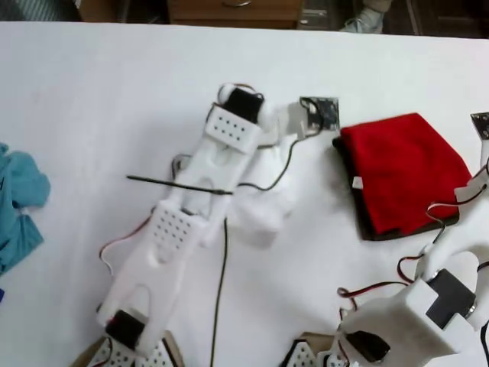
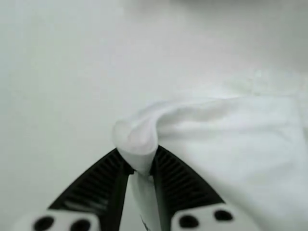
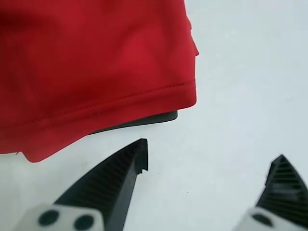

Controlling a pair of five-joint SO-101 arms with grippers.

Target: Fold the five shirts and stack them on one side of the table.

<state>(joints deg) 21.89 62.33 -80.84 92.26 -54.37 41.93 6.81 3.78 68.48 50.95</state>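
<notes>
A white shirt [image 1: 267, 208] lies bunched on the white table [image 1: 99, 99] under my left arm [image 1: 191, 222], which stretches from the near edge toward the middle. My left gripper [image 2: 140, 166] is shut on a raised fold of the white shirt [image 2: 231, 139]. A folded red shirt [image 1: 401, 168] rests on a folded dark shirt [image 1: 368, 229] at the right. My right gripper [image 3: 211, 161] stands open just off the corner of the red shirt [image 3: 86, 62], where the dark shirt [image 3: 144, 120] peeks out below. A crumpled teal shirt [image 1: 19, 206] lies at the left edge.
My right arm's body [image 1: 412, 325] sits at the near right corner with red and black cables [image 1: 382, 287] looping beside it. A black cable [image 1: 221, 290] runs down the table between the arms. Wooden furniture [image 1: 229, 9] stands beyond the far edge.
</notes>
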